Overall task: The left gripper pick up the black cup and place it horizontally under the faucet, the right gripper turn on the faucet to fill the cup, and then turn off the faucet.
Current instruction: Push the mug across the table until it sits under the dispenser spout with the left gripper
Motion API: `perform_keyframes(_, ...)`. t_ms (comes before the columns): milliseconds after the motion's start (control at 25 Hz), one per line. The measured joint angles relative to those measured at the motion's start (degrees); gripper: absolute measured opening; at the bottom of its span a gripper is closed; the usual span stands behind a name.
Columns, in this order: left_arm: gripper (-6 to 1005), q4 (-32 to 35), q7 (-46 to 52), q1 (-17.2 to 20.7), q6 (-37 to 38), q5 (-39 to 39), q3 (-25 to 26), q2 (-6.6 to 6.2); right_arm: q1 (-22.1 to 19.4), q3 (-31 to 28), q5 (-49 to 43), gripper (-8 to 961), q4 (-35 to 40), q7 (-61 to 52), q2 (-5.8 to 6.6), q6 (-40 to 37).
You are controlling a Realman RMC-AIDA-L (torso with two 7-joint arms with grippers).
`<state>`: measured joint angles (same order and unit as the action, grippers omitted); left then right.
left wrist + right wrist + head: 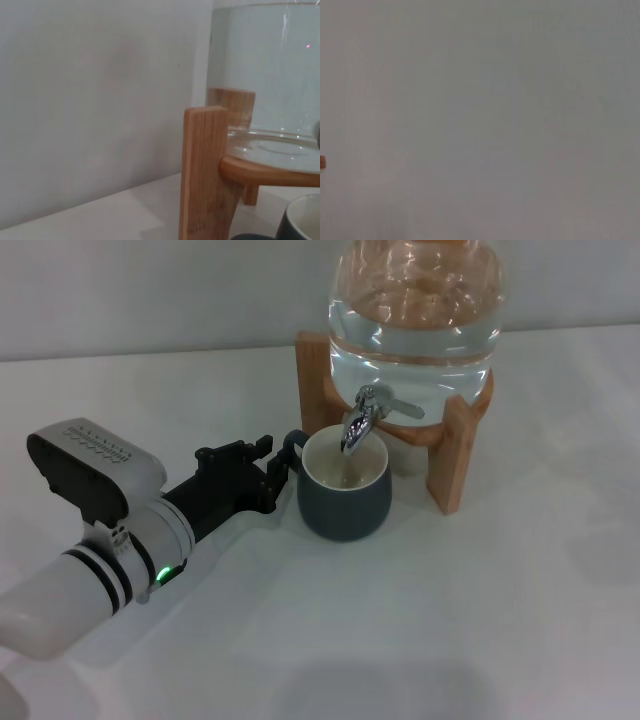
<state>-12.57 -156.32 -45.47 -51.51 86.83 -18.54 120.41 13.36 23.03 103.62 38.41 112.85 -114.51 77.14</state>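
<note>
The black cup (345, 502) stands upright on the white table, right under the chrome faucet (362, 420) of the clear water jar (415, 310) in its wooden stand (455, 465). Its small handle (292, 448) points toward my left gripper (273, 472). The left gripper is closed on the handle, with a finger on either side of it and the tips just short of the cup. In the left wrist view the cup's rim (302, 215) shows beside the wooden stand (202, 175). The right gripper is out of view.
The white table (450, 620) spreads in front and to the right of the stand. A pale wall (150, 290) runs close behind the jar. The right wrist view shows only a blank grey surface.
</note>
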Motion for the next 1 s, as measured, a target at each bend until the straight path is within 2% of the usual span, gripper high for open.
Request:
perform_keyframes(720, 251, -0.28, -0.30, 0.04, 0.50, 0.00, 0.00, 0.00, -0.25, -0.09, 0.00, 838, 0.00, 0.09, 0.01, -0.15)
perform_keyframes(1000, 252, -0.35, -0.05, 0.41, -1.08, 0.18, 0.00, -0.22, -0.97, -1.56, -0.05, 838, 0.00, 0.06, 0.37, 0.14)
